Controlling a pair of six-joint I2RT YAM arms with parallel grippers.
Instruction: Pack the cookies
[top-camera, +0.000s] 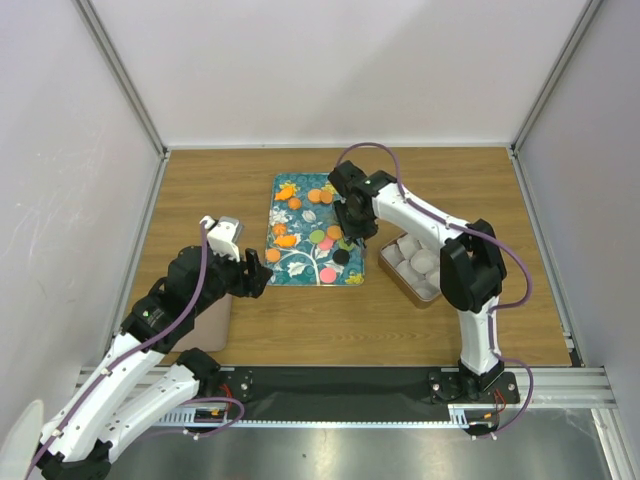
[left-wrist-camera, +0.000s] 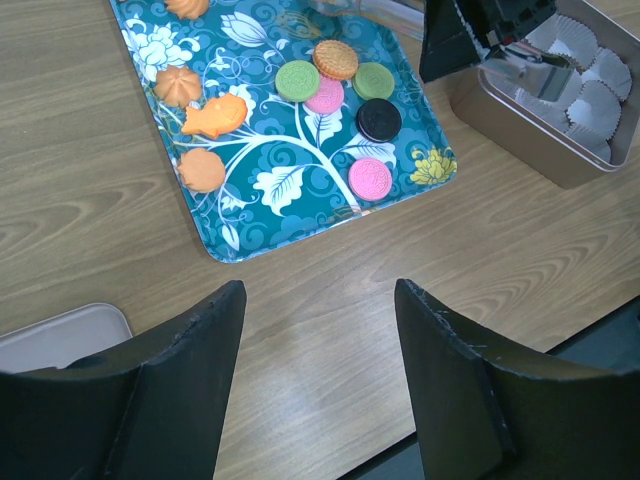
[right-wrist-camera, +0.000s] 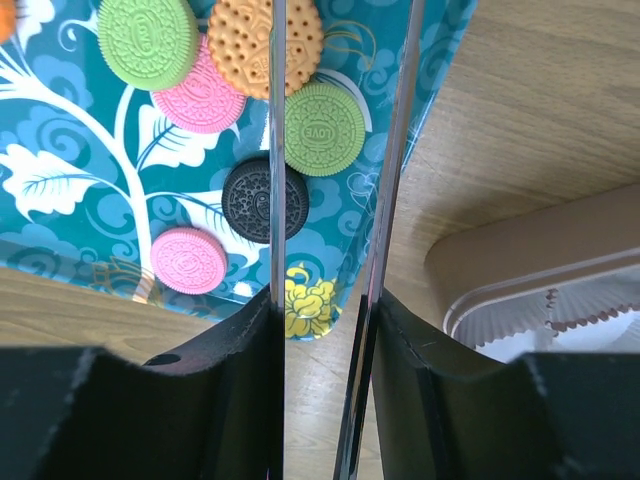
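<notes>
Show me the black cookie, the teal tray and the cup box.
black cookie (left-wrist-camera: 379, 119), left wrist view, centre of its top
teal tray (left-wrist-camera: 230, 245), left wrist view, near corner rim
cup box (left-wrist-camera: 515, 132), left wrist view, near wall

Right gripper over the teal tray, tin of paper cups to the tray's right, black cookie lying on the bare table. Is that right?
No: the black cookie lies on the teal tray, as the left wrist view shows. The right gripper over the tray and the tin of paper cups to its right are correct.
</notes>
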